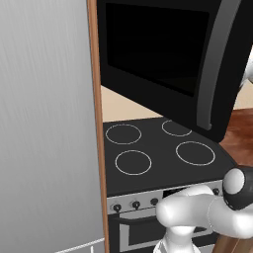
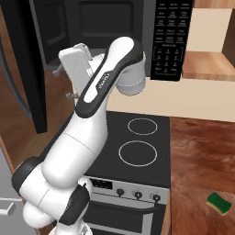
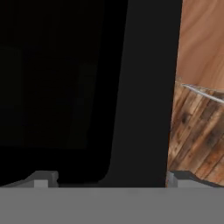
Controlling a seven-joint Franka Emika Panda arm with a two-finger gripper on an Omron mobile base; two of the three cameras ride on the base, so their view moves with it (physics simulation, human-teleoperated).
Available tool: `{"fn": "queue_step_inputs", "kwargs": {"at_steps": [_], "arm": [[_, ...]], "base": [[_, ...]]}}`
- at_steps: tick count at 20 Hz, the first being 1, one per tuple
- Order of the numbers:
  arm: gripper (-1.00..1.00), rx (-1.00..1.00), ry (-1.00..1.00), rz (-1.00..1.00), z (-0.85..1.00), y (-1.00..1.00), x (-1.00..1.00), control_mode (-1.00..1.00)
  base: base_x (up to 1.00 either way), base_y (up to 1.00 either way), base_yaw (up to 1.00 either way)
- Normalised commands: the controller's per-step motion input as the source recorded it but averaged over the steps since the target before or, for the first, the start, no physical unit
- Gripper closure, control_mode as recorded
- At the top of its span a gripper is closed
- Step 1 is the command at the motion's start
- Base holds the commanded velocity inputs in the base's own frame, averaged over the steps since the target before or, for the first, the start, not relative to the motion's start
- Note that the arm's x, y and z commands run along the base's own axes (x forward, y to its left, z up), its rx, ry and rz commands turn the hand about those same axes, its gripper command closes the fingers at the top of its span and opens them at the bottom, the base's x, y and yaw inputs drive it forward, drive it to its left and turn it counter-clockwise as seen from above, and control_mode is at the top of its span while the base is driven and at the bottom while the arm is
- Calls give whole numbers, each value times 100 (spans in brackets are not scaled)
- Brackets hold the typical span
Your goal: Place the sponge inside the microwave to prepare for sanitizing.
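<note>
The sponge point(image 2: 218, 203), a small yellow block with a green top, lies flat on the wooden counter to the right of the stove. The microwave point(image 2: 170, 42) hangs above the stove; its door point(image 1: 163, 54) with the dark window and the grey bar handle point(image 1: 216, 69) is swung wide open. In the right base view the cavity point(image 2: 105, 20) shows dark behind the arm. My gripper point(image 2: 64, 82) is raised close against the door, far from the sponge. Its fingertips point(image 3: 41, 179) stand wide apart in the hand view, open with nothing between them, facing the black door point(image 3: 78, 87).
A black four-ring stove point(image 1: 163, 153) with front knobs sits under the microwave. A tall grey panel point(image 1: 44, 123) with a wooden edge closes off the left. Wooden counter point(image 2: 202, 151) extends right of the stove. My arm's elbow point(image 2: 128, 69) crosses in front of the cavity.
</note>
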Motion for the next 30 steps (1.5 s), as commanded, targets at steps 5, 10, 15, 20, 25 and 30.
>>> {"fn": "queue_step_inputs", "kwargs": {"at_steps": [5,10,15,20,25,30], "arm": [[-100,0,-1,-15,-3,36,-8,-100],[-100,0,-2,-13,-1,34,-21,-100],[-100,0,-3,-11,0,31,-36,-100],[-100,0,-5,-14,0,47,-33,-100],[-100,-1,-8,-20,0,68,-18,-100],[-100,-2,-8,-23,0,70,-4,-100]], "base": [[0,0,0],[0,0,0],[0,0,0],[0,0,0],[0,0,0],[0,0,0]]}}
